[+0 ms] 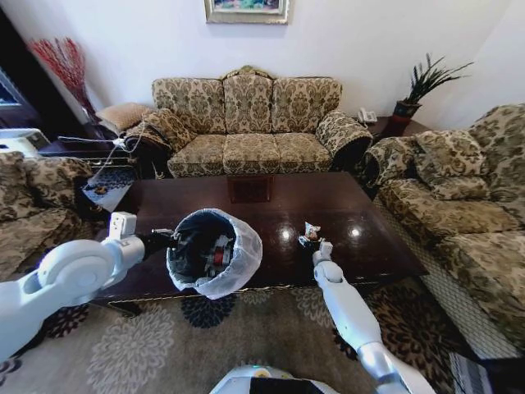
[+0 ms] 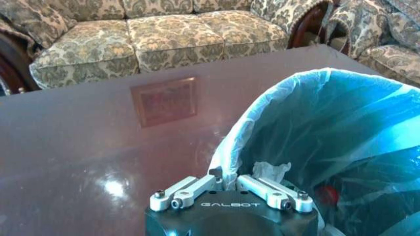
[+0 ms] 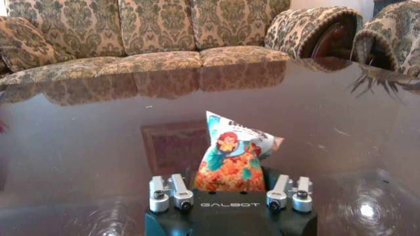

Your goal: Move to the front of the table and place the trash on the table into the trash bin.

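Jaws of my right gripper (image 3: 229, 189) are closing around a snack wrapper (image 3: 235, 158) on the worktop (image 1: 361, 222). Left gripper (image 2: 228, 186) pinches the bin (image 1: 212, 250) rim, holding it tilted at the worktop's near edge.

Patterned three-seat sofa (image 1: 246, 123) against wall, armchair (image 1: 459, 205) at right, potted plant (image 1: 414, 90) in corner, framed picture (image 1: 246, 10) above, floral rug (image 1: 164, 345) underfoot.

"GALBOT" on the left gripper (image 2: 229, 186) housing; "GALBOT" on the right gripper (image 3: 229, 189) housing
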Robot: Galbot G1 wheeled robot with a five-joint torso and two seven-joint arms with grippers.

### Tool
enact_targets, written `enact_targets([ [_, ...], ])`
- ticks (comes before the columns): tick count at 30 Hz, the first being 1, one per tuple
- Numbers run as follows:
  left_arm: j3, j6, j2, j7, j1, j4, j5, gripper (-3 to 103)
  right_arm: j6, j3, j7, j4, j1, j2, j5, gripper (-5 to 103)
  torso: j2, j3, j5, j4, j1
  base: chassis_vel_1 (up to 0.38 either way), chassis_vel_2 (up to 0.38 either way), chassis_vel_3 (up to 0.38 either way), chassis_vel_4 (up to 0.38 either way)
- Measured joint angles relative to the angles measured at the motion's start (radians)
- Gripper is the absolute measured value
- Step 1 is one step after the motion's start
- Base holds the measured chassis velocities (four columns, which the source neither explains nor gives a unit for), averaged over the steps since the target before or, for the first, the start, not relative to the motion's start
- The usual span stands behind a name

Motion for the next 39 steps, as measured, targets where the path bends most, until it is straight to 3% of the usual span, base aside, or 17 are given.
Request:
enact_targets([
  [1, 0.0, 0.0, -0.003, 0.0, 0.0, 0.0, 0.002, 0, -0.001, 0.0, 0.002, 0.004, -0.003, 0.0, 0.0, 65, 0.0, 0.0, 0.0001, 0.0001, 0.0, 0.0, 0.0, 0.0, 0.0],
  [2, 0.0, 0.0, -0.007, 0.0, 0.0, -0.001, 0.005, 0, -0.005, 0.001, 0.007, 0.012, -0.009, -0.001, 0.001, 54, 0.0, 0.0, 0.0002, 0.0001, 0.0, 0.0, 0.0, 0.0, 0.0],
  [5, 0.001, 0.001, -0.01, 0.001, 0.001, -0.005, 0.006, 0, -0.019, 0.002, 0.014, 0.026, -0.017, -0.002, 0.003, 54, 0.0, 0.0, 0.0002, 0.0, 0.0, 0.0, 0.0, 0.0, 0.0],
  [7, -0.002, 0.001, -0.011, 0.001, 0.001, -0.006, 0.006, 0, -0.021, 0.003, 0.021, 0.041, -0.028, -0.003, 0.005, 38, 0.0, 0.0, 0.0005, -0.0002, 0.0, 0.0, 0.0, 0.0, 0.0],
  [11, -0.006, 0.001, -0.017, 0.001, 0.001, -0.009, 0.006, 0, -0.013, 0.004, 0.037, 0.073, -0.046, -0.003, 0.01, 33, 0.0, 0.0, 0.0004, -0.0001, 0.0, 0.0, 0.0, 0.0, 0.0],
  [13, -0.012, 0.004, -0.026, 0.0, 0.003, -0.014, 0.006, 0, -0.002, 0.005, 0.053, 0.158, -0.084, -0.007, 0.021, 17, 0.0, 0.0, 0.0008, 0.0, 0.0, 0.0, 0.0, 0.0, 0.0],
  [17, -0.015, 0.01, -0.027, -0.004, 0.01, -0.014, 0.004, 0, 0.061, 0.009, 0.047, 0.337, -0.142, -0.013, 0.047, 8, 0.0, 0.0, 0.0004, -0.0001, 0.0, 0.0, 0.0, 0.0, 0.0],
  [19, -0.015, 0.011, -0.022, -0.005, 0.009, -0.014, 0.002, 0, 0.068, 0.005, 0.026, 0.44, -0.163, -0.019, 0.062, 8, 0.0, 0.0, 0.0007, 0.0, 0.0, 0.0, 0.0, 0.0, 0.0],
  [22, -0.013, 0.011, 0.009, -0.013, 0.002, 0.0, -0.012, 0, 0.039, -0.053, -0.046, 0.771, -0.186, -0.044, 0.157, 3, 0.0, 0.0, 0.0003, -0.0001, 0.0, 0.0, 0.0, 0.0, 0.0],
  [23, -0.013, 0.011, 0.009, -0.013, 0.002, 0.0, -0.012, 0, 0.039, -0.053, -0.046, 0.771, -0.186, -0.044, 0.157, 3, 0.0, 0.0, 0.0003, -0.0001, 0.0, 0.0, 0.0, 0.0, 0.0],
  [27, -0.014, 0.011, 0.066, -0.025, -0.003, 0.019, -0.052, 0, -0.017, -0.195, -0.149, 1.062, -0.169, -0.079, 0.259, 3, 0.0, 0.0, 0.0001, 0.0, 0.0, 0.0, 0.0, 0.0, 0.0],
  [31, -0.016, 0.011, 0.081, -0.029, -0.005, 0.027, -0.064, 0, -0.026, -0.284, -0.217, 1.121, -0.163, -0.107, 0.289, 3, 0.0, 0.0, 0.0005, 0.0, 0.0, 0.0, 0.0, 0.0, 0.0],
  [39, -0.012, 0.007, 0.055, -0.029, -0.012, 0.04, -0.064, 0, 0.009, -0.433, -0.29, 1.091, -0.195, -0.152, 0.206, 3, 0.0, 0.0, 0.0, 0.0, 0.0, 0.0, 0.0, 0.0, 0.0],
])
